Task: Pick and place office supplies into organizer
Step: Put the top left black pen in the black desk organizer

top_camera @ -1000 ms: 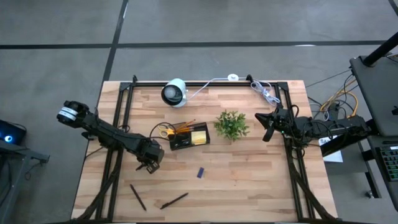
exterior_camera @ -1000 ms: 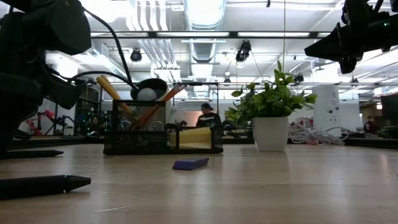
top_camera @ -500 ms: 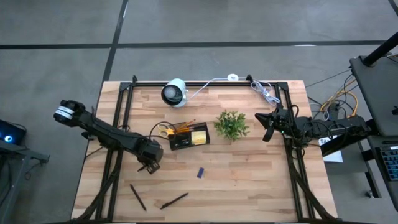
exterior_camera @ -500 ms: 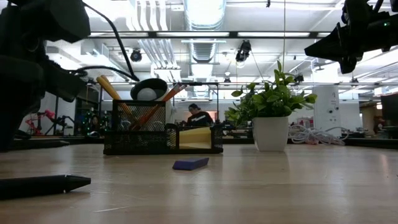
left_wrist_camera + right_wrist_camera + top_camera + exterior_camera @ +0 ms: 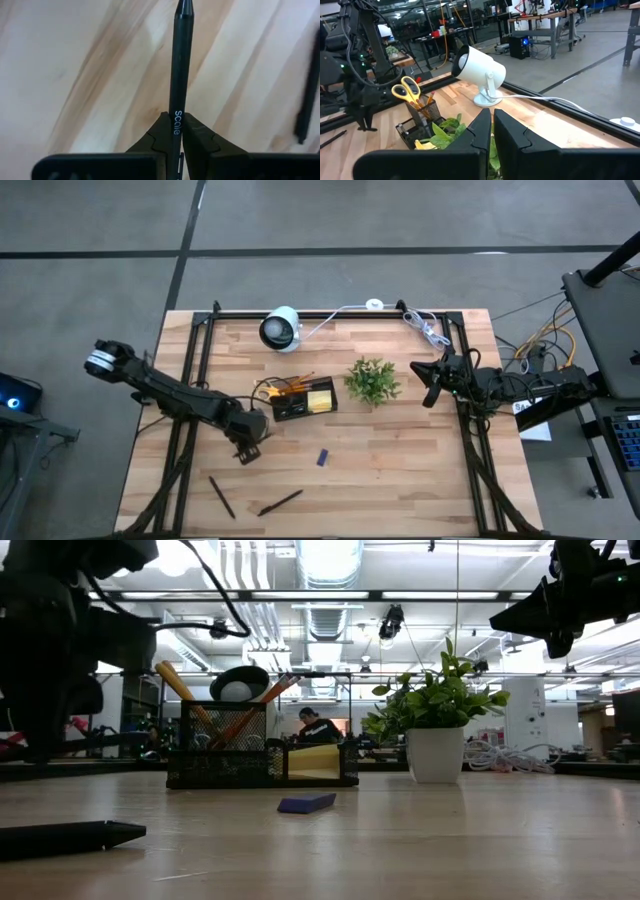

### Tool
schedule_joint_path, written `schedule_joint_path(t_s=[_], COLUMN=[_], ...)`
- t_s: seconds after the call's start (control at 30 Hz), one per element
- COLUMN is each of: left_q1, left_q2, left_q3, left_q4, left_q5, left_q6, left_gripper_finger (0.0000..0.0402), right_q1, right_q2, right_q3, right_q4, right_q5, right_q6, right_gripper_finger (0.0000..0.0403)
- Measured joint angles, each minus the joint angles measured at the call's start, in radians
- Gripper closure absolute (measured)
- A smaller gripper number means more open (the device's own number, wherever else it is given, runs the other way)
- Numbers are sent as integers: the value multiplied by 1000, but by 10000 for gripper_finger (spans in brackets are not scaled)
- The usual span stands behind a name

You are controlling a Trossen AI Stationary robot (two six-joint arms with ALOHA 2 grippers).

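The black mesh organizer [image 5: 300, 398] [image 5: 262, 745] stands mid-table holding yellow-handled scissors, orange pencils and a yellow sticky-note pad. To its near left my left gripper [image 5: 246, 450] [image 5: 173, 131] hangs above the wood, shut on a thin black pen [image 5: 180, 65]. Two more black pens [image 5: 220, 496] [image 5: 280, 502] lie by the near edge. A small blue piece [image 5: 322, 457] [image 5: 306, 803] lies flat near the middle. My right gripper [image 5: 430, 385] [image 5: 492, 125] waits shut, level, high over the right side, holding nothing. My left gripper pinches the black pen between its two fingers at the stretch of barrel with white lettering [image 5: 177, 120]. The pen lies across the fingers, roughly level, and sticks out on both sides. The fingers slant steeply down.
A potted green plant [image 5: 372, 380] [image 5: 437, 730] stands right of the organizer. A white round camera-like device [image 5: 281, 328] and a coiled white cable [image 5: 425, 328] sit along the far edge. Bare wood lies between the organizer and the near pens.
My left gripper has risen and drifted a little toward the table's right, rolling and tipping at the wrist, still shut on the pen. My right arm has kept still.
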Motion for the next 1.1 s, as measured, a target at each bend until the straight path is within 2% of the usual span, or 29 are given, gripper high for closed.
schedule_joint_path(t_s=[0.27,0.57,1.1], left_q1=[0,0,2], left_q2=[9,9,9], left_q3=[0,0,0], left_q4=[153,233,474], left_q5=[-9,-21,-245], left_q6=[-1,-2,7], left_gripper_finger=[389,389,389], right_q1=[1,1,1], right_q2=[0,0,0], right_q3=[0,0,0], right_q4=[0,1,3], right_q5=[0,0,0], right_q6=[4,6,7], right_gripper_finger=[390,390,390])
